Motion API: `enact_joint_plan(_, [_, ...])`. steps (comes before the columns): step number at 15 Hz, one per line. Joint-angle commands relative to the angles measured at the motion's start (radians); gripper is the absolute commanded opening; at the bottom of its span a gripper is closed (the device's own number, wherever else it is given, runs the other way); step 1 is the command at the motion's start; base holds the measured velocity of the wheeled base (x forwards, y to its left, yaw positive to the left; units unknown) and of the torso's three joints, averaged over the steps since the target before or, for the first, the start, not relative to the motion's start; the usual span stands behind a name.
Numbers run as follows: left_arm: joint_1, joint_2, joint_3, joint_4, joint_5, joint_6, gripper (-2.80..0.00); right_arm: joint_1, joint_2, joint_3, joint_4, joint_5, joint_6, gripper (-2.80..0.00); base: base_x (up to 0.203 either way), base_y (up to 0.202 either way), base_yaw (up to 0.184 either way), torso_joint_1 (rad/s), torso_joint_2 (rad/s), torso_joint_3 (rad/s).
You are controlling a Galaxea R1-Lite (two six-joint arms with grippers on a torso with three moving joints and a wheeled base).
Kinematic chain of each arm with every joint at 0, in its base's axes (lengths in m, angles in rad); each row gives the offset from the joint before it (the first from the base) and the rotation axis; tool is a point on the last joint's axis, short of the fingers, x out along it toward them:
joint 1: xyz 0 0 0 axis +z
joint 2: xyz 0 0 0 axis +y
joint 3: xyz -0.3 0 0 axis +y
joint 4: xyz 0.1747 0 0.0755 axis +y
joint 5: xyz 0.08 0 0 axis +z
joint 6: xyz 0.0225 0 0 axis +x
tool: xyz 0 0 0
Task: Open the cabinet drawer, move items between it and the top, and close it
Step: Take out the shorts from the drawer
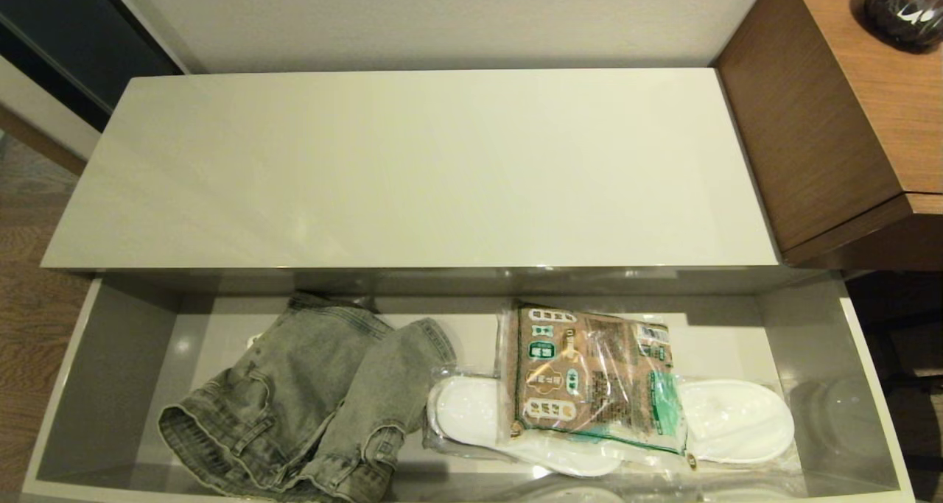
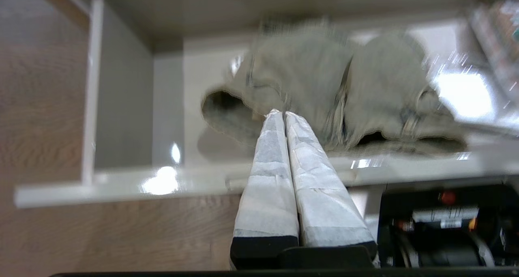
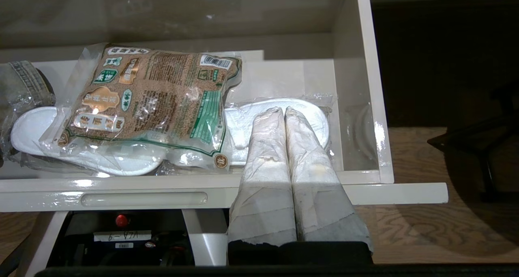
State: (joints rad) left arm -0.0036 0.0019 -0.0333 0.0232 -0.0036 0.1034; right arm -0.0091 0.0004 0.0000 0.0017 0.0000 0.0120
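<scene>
Drawer point(image 1: 103, 356) pulled out, glossy grey. Inside: folded faded denim jeans point(image 1: 309, 400) on the left, crinkly clear packet point(image 1: 589, 385) w/ brown contents lying over plastic-wrapped white slippers point(image 1: 737, 422). Cabinet top point(image 1: 412, 164) smooth, glossy. Left gripper point(image 2: 280, 114) and right gripper point(image 3: 282, 110) both pinched closed, holding nothing, near drawer front.

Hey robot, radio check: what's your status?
Both grippers shut, empty. Drawer open; jeans, packet inside. Packet lies on slippers.

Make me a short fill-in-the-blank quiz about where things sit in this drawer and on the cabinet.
1. The cabinet drawer stands ____.
2. The clear packet lies on top of the wrapped white ____.
3. The jeans lie toward the robot's ____ in the drawer.
4. The left gripper has its jaws ____.

Missing words: open; slippers; left; shut
</scene>
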Motion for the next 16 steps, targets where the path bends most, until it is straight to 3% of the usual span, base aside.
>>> enact_joint_plan(1, [0.0,0.027,-0.079,0.035,-0.003,0.0,-2.8,0.0,-0.002,0.003,0.0,0.0,0.0,-2.8,0.0,0.0,0.0,0.0,0.0,0.0])
enact_joint_plan(4, [0.002,0.174,-0.276,0.169,-0.008,-0.027,-2.8,0.0,-0.002,0.003,0.0,0.0,0.0,-2.8,0.0,0.0,0.0,0.0,0.0,0.0])
enact_joint_plan(7, [0.012,0.457,-0.39,0.191,0.0,-0.102,-2.8,0.0,-0.002,0.003,0.0,0.0,0.0,-2.8,0.0,0.0,0.0,0.0,0.0,0.0])
enact_joint_plan(11, [0.018,0.935,-0.496,0.046,0.052,-0.184,-2.8,0.0,-0.002,0.003,0.0,0.0,0.0,-2.8,0.0,0.0,0.0,0.0,0.0,0.0])
enact_joint_plan(16, [0.008,1.247,-0.528,-0.101,0.077,-0.21,-2.8,0.0,-0.002,0.003,0.0,0.0,0.0,-2.8,0.0,0.0,0.0,0.0,0.0,0.0])
